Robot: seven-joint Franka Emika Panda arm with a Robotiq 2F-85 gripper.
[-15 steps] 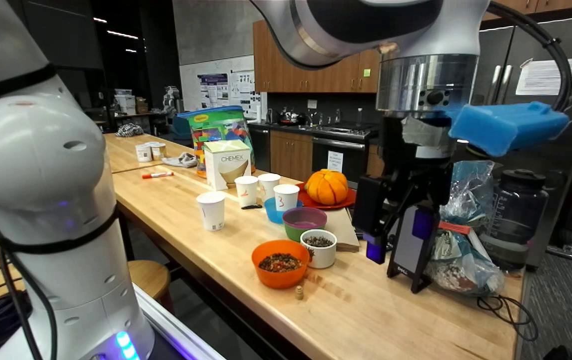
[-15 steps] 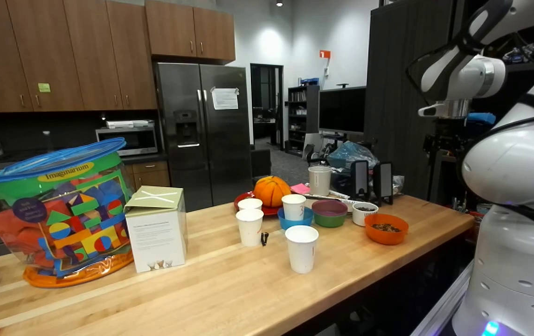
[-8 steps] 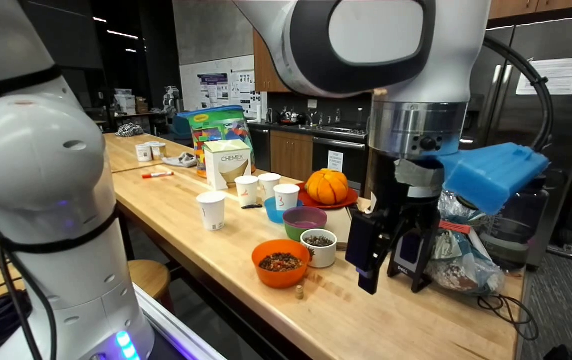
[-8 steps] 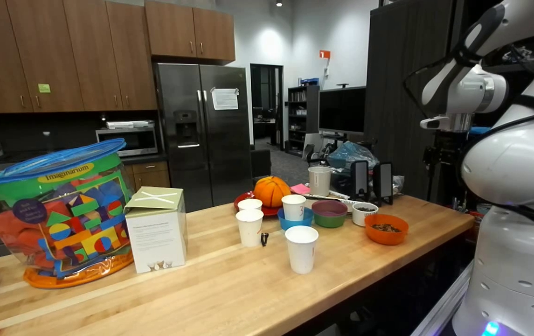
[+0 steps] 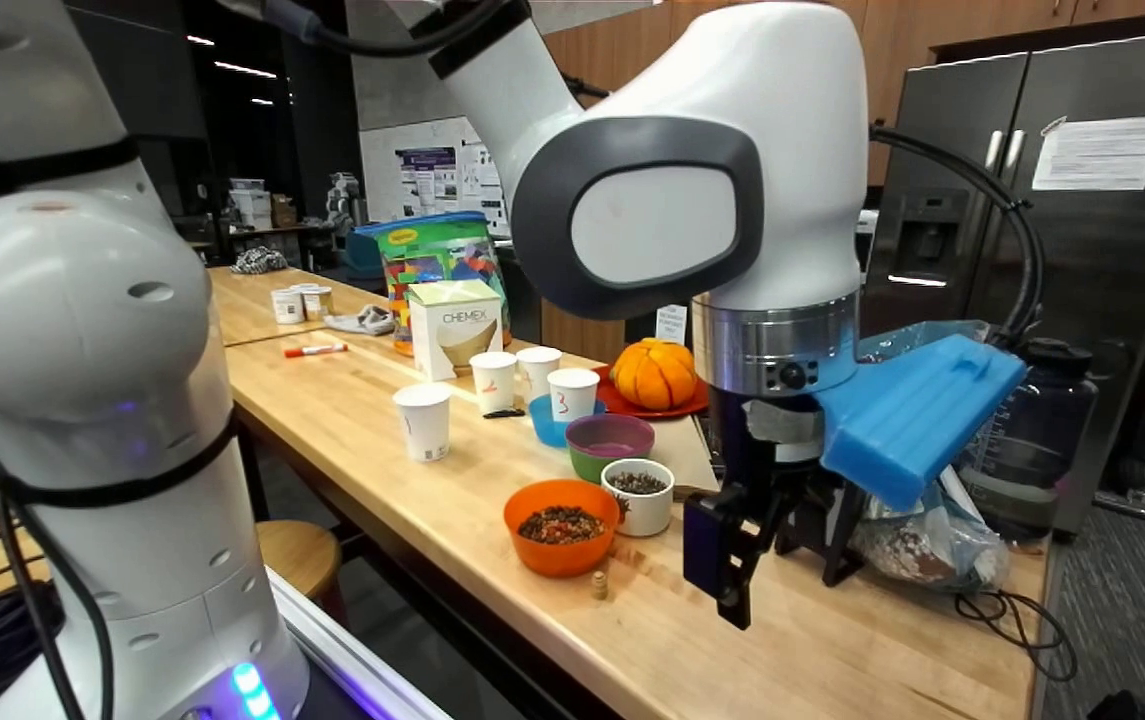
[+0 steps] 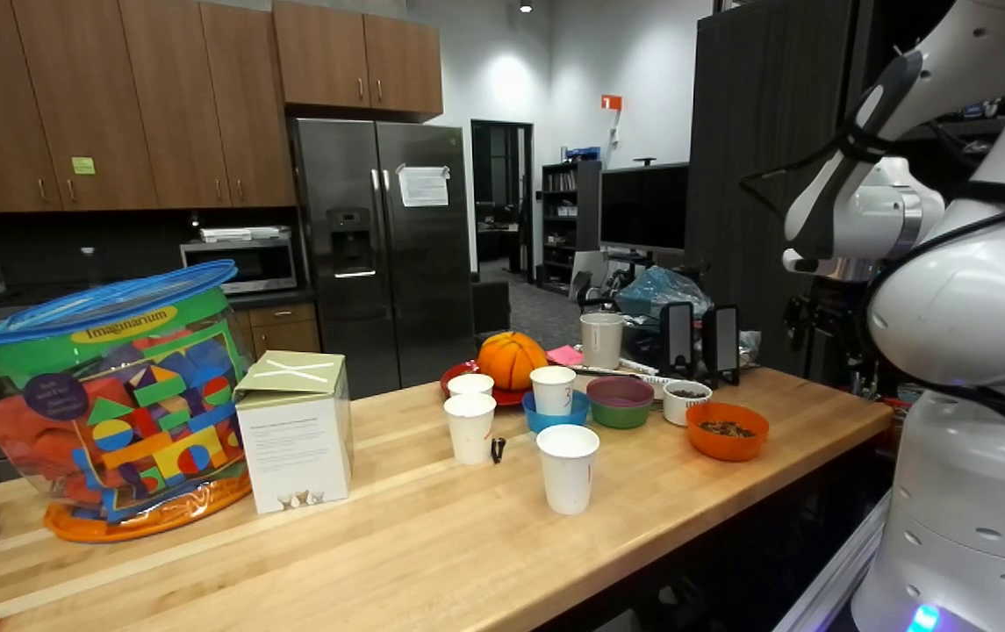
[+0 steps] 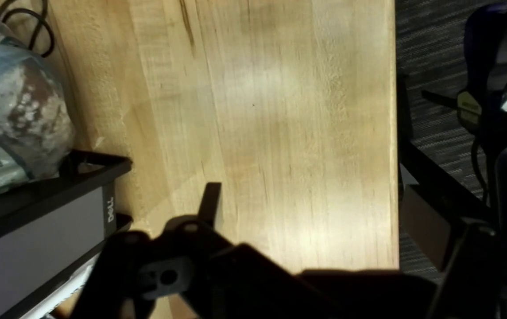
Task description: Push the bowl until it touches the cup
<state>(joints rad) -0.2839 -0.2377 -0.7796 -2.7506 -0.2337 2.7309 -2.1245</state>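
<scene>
Nearest in an exterior view, the white robot arm (image 5: 672,215) was cut off by the top edge. Beneath it the black gripper (image 5: 722,590) hung over the counter (image 5: 782,680), one finger largely masking the other. The wrist view, dark and blurred along its bottom, showed the fingers (image 7: 210,201) spread wide, gripping nothing, with wood grain between; a speaker (image 7: 49,261) and a plastic bag (image 7: 18,106) were cropped at left. In an exterior view the gripper was hard to make out, dim and partly behind the arm (image 6: 958,298).

In an exterior view the orange bowl (image 5: 557,556), holding reddish-brown bits, sat on the counter left of the gripper and apart from it. Both exterior views showed it; it lay outside the wrist view. A small wooden peg (image 5: 599,586) just beside it appeared in an exterior view alone. Just behind, a white ramekin (image 5: 647,515) overlapped the bowl's outline; whether they touched could not be told.

Farther away, well apart from the bowl, stood a white cup (image 5: 423,428). Beyond were three paper cups (image 5: 574,398), one in a blue bowl (image 5: 554,435).
</scene>
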